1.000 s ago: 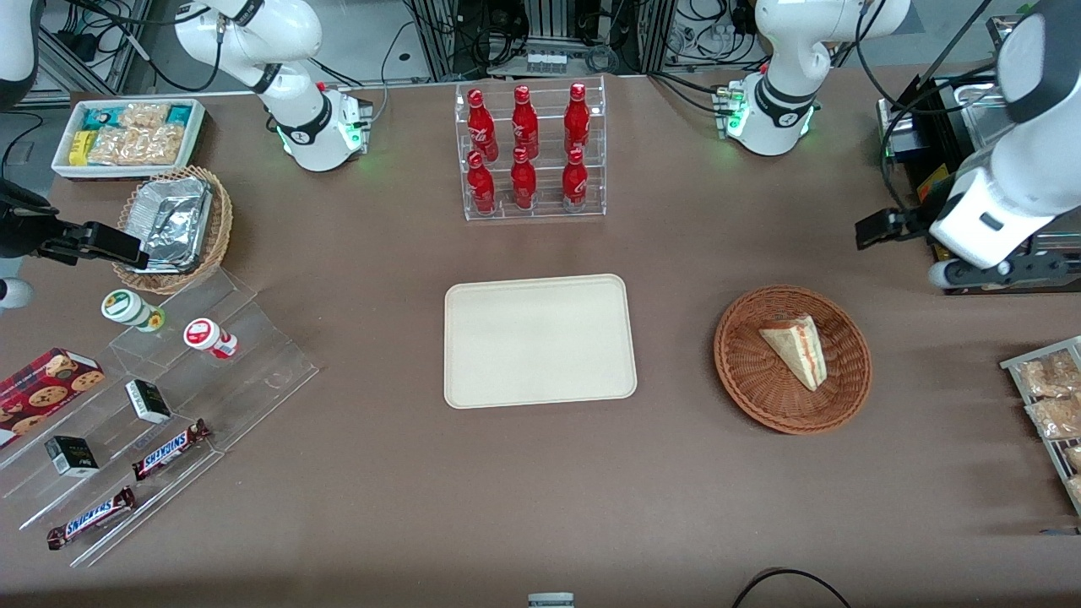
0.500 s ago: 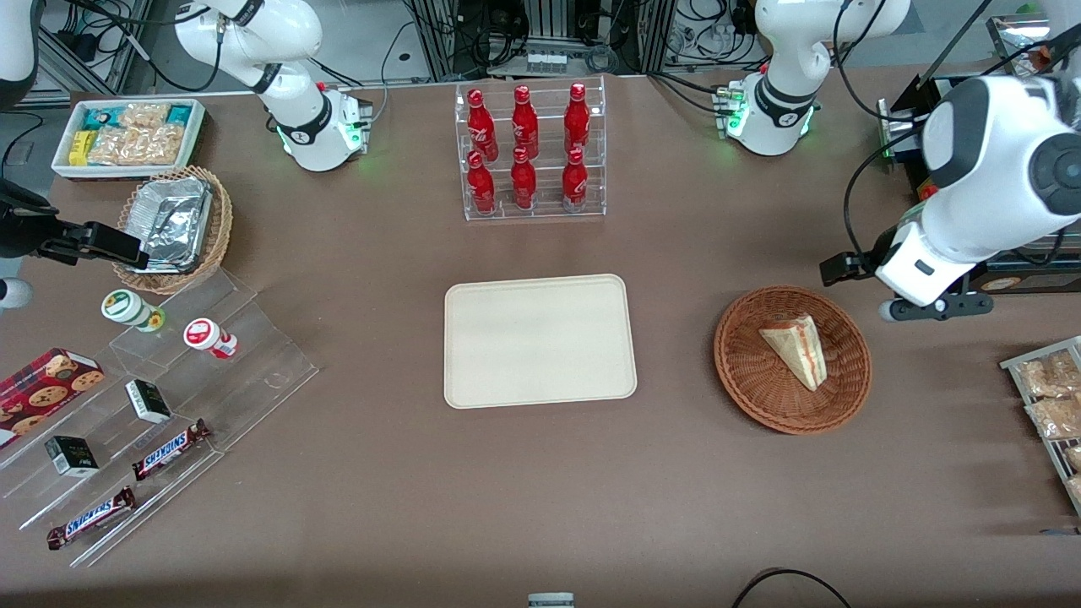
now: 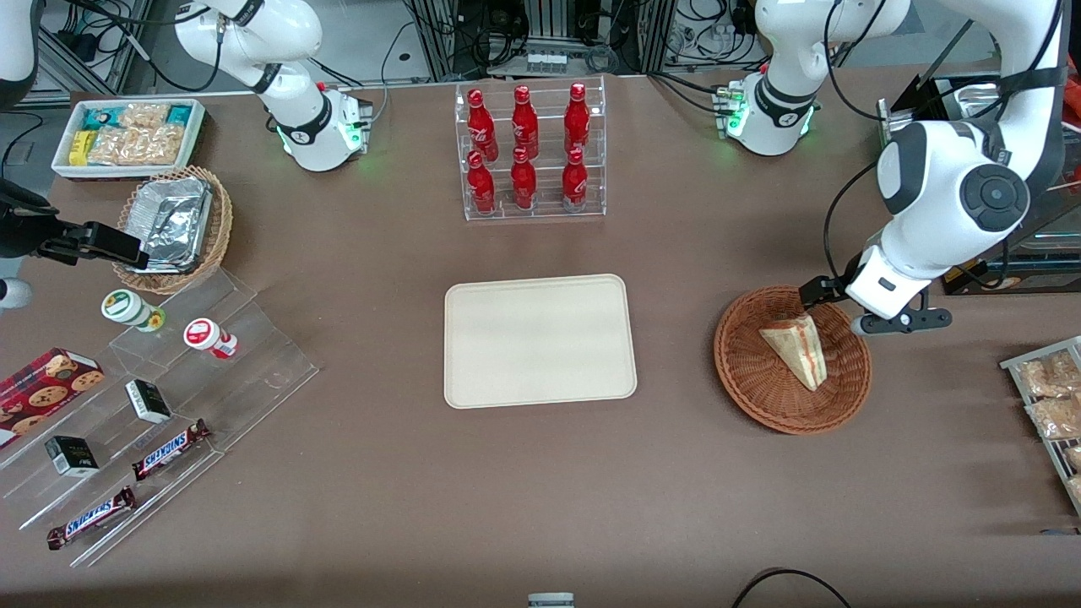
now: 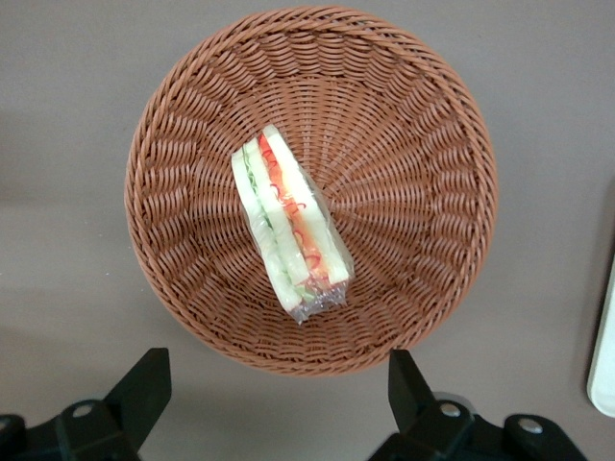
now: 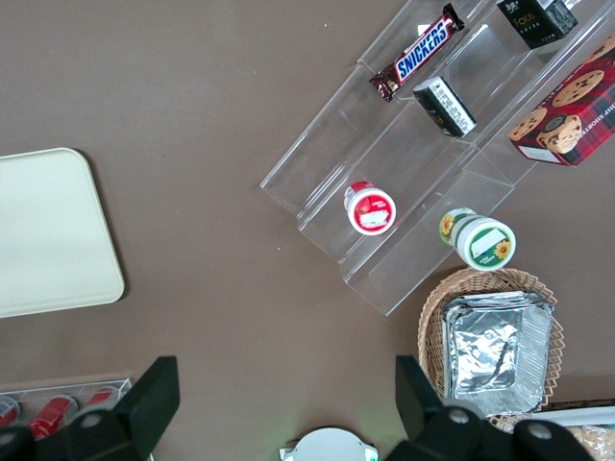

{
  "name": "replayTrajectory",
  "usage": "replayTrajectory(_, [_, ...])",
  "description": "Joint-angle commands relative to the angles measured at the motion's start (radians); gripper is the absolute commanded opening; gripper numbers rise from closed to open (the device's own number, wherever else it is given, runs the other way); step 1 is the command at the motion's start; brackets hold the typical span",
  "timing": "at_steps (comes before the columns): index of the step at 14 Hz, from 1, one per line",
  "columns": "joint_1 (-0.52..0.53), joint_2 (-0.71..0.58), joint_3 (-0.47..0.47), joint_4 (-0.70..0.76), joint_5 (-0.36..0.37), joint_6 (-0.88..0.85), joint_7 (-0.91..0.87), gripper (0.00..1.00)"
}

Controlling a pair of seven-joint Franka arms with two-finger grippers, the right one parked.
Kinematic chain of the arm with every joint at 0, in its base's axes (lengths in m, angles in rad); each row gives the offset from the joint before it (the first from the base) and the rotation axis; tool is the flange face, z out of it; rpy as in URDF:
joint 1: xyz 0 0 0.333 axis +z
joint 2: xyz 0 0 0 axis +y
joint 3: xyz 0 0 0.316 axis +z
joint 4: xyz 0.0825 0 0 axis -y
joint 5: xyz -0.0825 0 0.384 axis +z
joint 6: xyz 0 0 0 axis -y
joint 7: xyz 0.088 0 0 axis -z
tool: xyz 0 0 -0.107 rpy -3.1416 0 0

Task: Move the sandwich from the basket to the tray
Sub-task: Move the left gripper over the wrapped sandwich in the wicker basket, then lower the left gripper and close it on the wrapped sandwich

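while the triangular white-bread sandwich [image 4: 288,226] lies in the round reddish-brown wicker basket [image 4: 432,144], the left arm's gripper [image 4: 274,403] hovers seemingly above the rim, fingers spread wide and empty

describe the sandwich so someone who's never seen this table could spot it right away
Find the cream tray mid-table, then look toward the working arm's end for the round reddish-brown wicker basket. The sandwich lies in it, with the tool open above the basket's rim. It is a pale triangular wedge with red, orange and green filling, the only thing in that basket; the other, tan basket holds foil trays.
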Motion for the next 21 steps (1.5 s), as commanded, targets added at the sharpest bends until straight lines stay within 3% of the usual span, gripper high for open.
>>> replayTrajectory(1, [-0.009, 0.034, 0.006, -0.010, 0.016, 0.082, -0.150, 1.00])
replayTrajectory(7, [-0.018, 0.115, 0.005, -0.012, 0.016, 0.197, -0.482, 1.00])
replayTrajectory(21, [-0.029, 0.239, 0.005, -0.010, 0.016, 0.234, -0.498, 1.00])
